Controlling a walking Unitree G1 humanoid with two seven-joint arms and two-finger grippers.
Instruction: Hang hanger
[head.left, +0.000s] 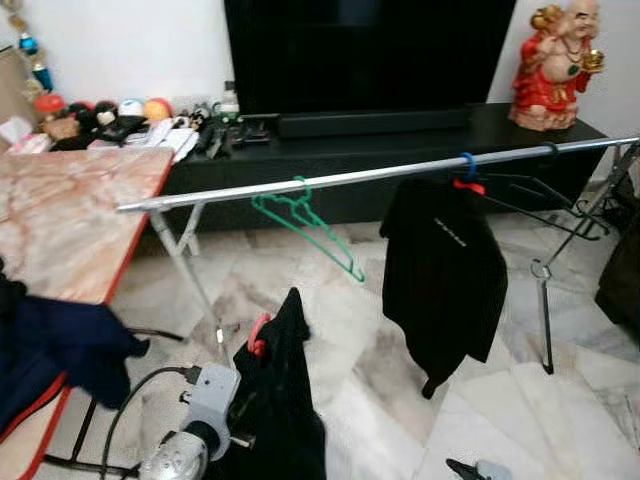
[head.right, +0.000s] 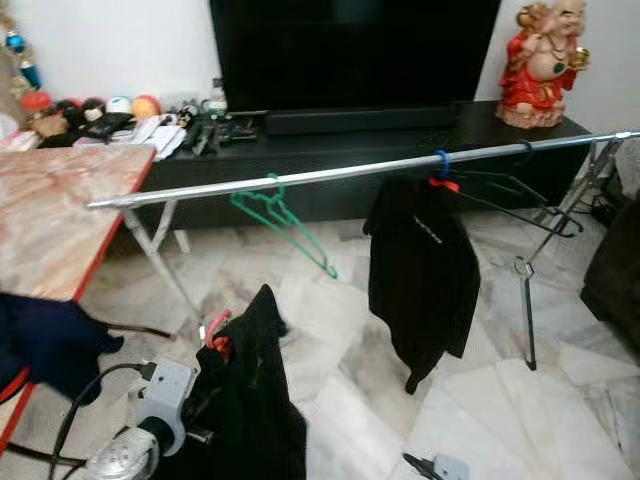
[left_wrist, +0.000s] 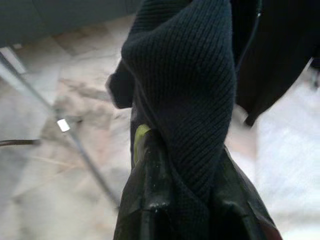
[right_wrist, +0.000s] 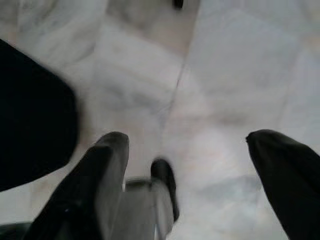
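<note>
A silver clothes rail (head.left: 380, 174) runs across the room at chest height. On it hang an empty green hanger (head.left: 306, 224), a black shirt (head.left: 445, 270) on a red hanger with a blue hook, and a few empty black hangers (head.left: 545, 196) to the right. Low in front of me, a black garment (head.left: 282, 400) on a red hanger (head.left: 258, 336) is held up below the rail by my left arm (head.left: 205, 420). My left gripper (left_wrist: 185, 205) is shut on its dark knit cloth. My right gripper (right_wrist: 187, 142) is open over the floor, holding nothing, low at the right (head.left: 470, 468).
A marble-topped table (head.left: 80, 215) with a red edge stands at the left, with a dark blue cloth (head.left: 50, 350) on its near corner. Behind the rail are a black TV bench (head.left: 400, 140), a TV and a red statue (head.left: 555, 65). The rack's legs (head.left: 545, 310) stand on the marble floor.
</note>
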